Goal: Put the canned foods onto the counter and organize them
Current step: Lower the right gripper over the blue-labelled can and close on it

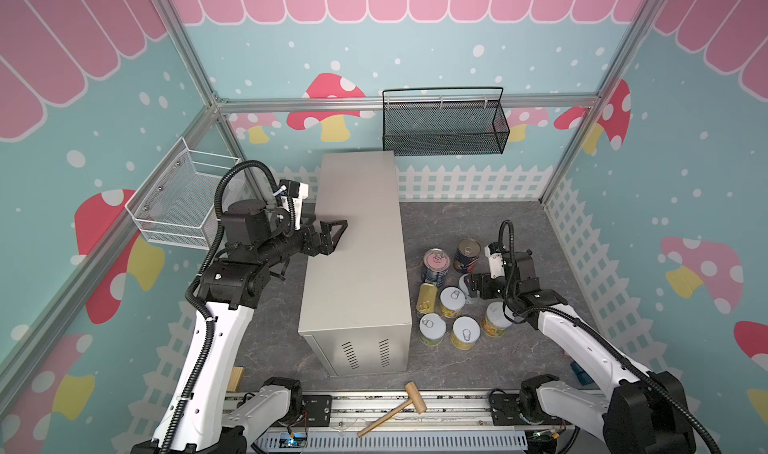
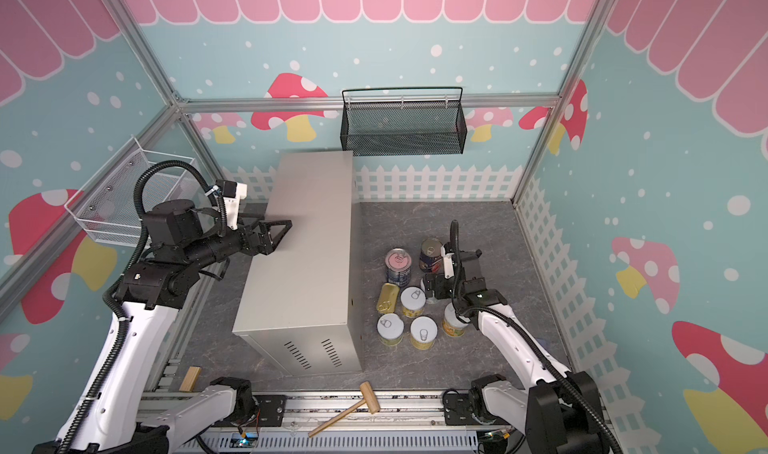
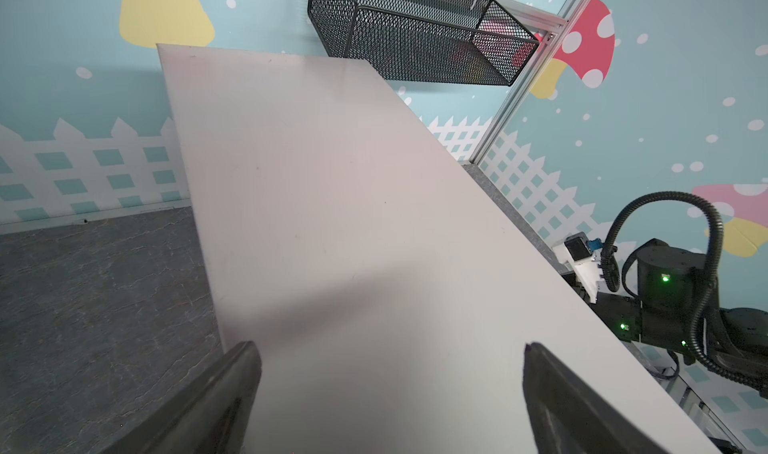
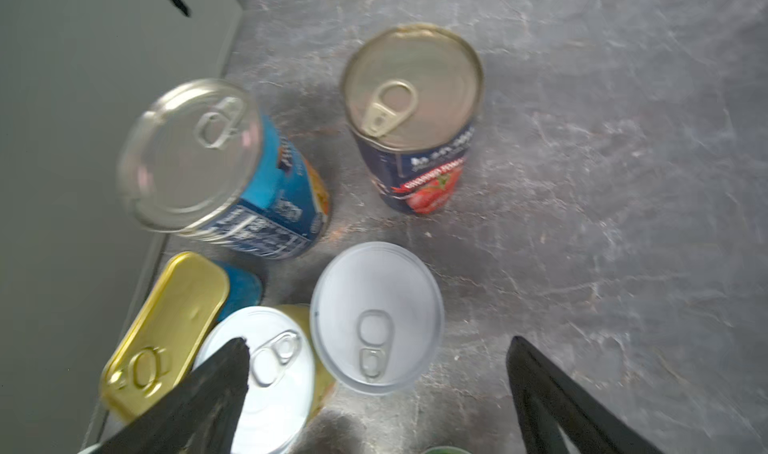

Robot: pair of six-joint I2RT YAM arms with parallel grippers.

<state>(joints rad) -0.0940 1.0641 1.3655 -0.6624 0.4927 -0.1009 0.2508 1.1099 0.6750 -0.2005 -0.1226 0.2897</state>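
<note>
Silver-lidded can (image 4: 376,298) is sitting just ahead of my right gripper (image 4: 378,342), jaws gaping empty, probably lining up to straddle it

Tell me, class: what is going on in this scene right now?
The right robot arm is at work on tins. The canned foods all sit clustered on the grey surface beside the counter; none is on it yet. The right gripper hovers open above a short silver-lidded can, holding nothing. The left gripper hovers open and empty over the counter's top.
</note>
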